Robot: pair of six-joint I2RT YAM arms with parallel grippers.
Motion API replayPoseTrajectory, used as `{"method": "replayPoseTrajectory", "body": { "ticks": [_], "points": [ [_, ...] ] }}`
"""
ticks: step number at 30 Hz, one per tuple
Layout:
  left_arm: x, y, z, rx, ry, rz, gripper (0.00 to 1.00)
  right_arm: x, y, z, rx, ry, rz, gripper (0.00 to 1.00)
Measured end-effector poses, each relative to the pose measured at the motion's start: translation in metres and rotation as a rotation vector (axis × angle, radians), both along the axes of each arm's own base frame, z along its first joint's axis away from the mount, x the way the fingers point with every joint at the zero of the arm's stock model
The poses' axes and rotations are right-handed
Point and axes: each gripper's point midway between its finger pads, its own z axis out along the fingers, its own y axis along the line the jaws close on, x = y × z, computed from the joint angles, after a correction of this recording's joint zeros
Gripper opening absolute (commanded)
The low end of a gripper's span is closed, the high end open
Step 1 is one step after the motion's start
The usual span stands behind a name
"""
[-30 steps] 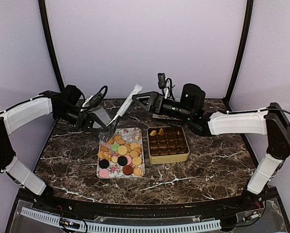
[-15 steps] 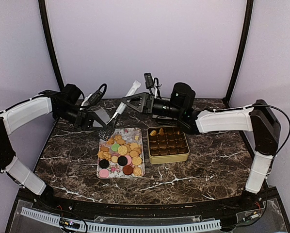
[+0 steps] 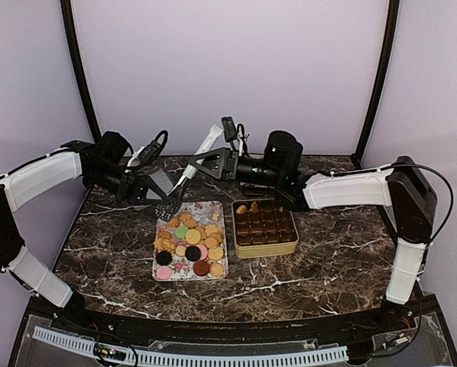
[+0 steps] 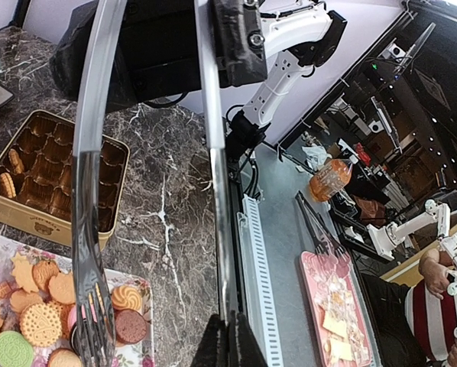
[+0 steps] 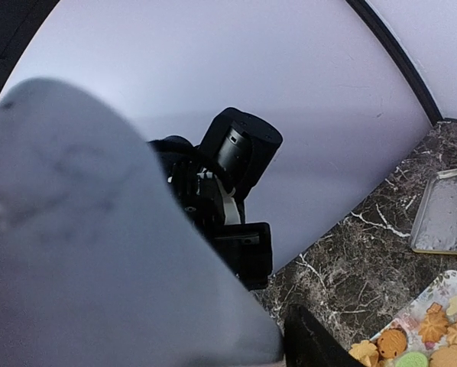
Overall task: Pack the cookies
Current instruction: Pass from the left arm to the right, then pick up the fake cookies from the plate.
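Now your left gripper [image 3: 150, 189] clamps the white-handled slotted metal utensil [image 3: 210, 145] by the small assorted cookies [image 3: 190, 241], seemingly to scoop; your right gripper [image 3: 198, 162] nears its handle, grip impossible to tell.

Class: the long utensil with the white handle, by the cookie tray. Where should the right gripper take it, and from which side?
Take the utensil by its white handle, mid-length, from the right, jaws across its narrow width. It slants up and back in the air, and the left gripper appears to hold its low end near the slotted head, so only the upper handle is free.
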Motion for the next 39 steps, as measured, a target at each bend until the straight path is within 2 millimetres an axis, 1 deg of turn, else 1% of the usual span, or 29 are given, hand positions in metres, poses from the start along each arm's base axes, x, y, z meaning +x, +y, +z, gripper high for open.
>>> {"method": "replayPoseTrajectory", "body": {
  "ticks": [6,8,12,14,15,17,19,21,24,25,27,30,33,34,36,39],
  "points": [
    [-0.001,0.001,-0.003,0.017,-0.004,0.001,0.0,0.001,0.001,-0.005,-0.031,-0.017,-0.013,0.42],
    [0.001,0.001,-0.006,0.031,-0.013,0.007,0.02,0.001,0.001,-0.005,-0.047,-0.03,-0.03,0.4],
    [0.01,0.001,-0.012,0.075,-0.063,0.037,0.02,0.002,-0.003,-0.005,-0.106,-0.064,-0.092,0.36],
    [0.017,0.002,-0.014,0.106,-0.108,0.064,0.04,0.005,-0.006,-0.006,-0.137,-0.084,-0.13,0.34],
    [0.02,0.002,-0.014,0.119,-0.132,0.076,0.07,0.005,-0.007,-0.005,-0.144,-0.095,-0.142,0.34],
    [0.024,0.002,-0.015,0.14,-0.156,0.092,0.17,0.004,-0.007,-0.002,-0.156,-0.122,-0.17,0.33],
    [0.029,0.004,-0.02,0.174,-0.165,0.119,0.32,0.003,-0.008,-0.002,-0.175,-0.149,-0.196,0.32],
    [0.036,0.008,-0.026,0.214,-0.16,0.153,0.42,0.004,-0.008,-0.004,-0.196,-0.167,-0.219,0.31],
    [0.043,0.013,-0.032,0.263,-0.162,0.193,0.64,0.005,-0.009,-0.009,-0.228,-0.183,-0.244,0.3],
    [0.045,0.014,-0.034,0.278,-0.159,0.205,0.77,0.005,-0.009,-0.009,-0.236,-0.19,-0.252,0.3],
    [0.049,0.018,-0.037,0.301,-0.159,0.229,0.88,0.005,-0.01,-0.009,-0.248,-0.205,-0.267,0.3],
    [0.056,0.025,-0.039,0.327,-0.152,0.269,0.94,0.005,-0.011,-0.009,-0.272,-0.233,-0.298,0.3],
    [0.068,0.042,-0.039,0.351,-0.148,0.341,0.96,0.006,-0.01,-0.015,-0.32,-0.27,-0.339,0.33],
    [0.074,0.052,-0.039,0.361,-0.141,0.377,0.96,0.006,-0.009,-0.018,-0.34,-0.278,-0.352,0.34],
    [0.089,0.075,-0.042,0.392,-0.129,0.463,0.96,0.006,-0.006,-0.02,-0.378,-0.312,-0.387,0.34],
    [0.111,0.114,-0.051,0.47,-0.117,0.604,0.96,0.007,0.008,-0.019,-0.416,-0.374,-0.437,0.34]
  ]
}}
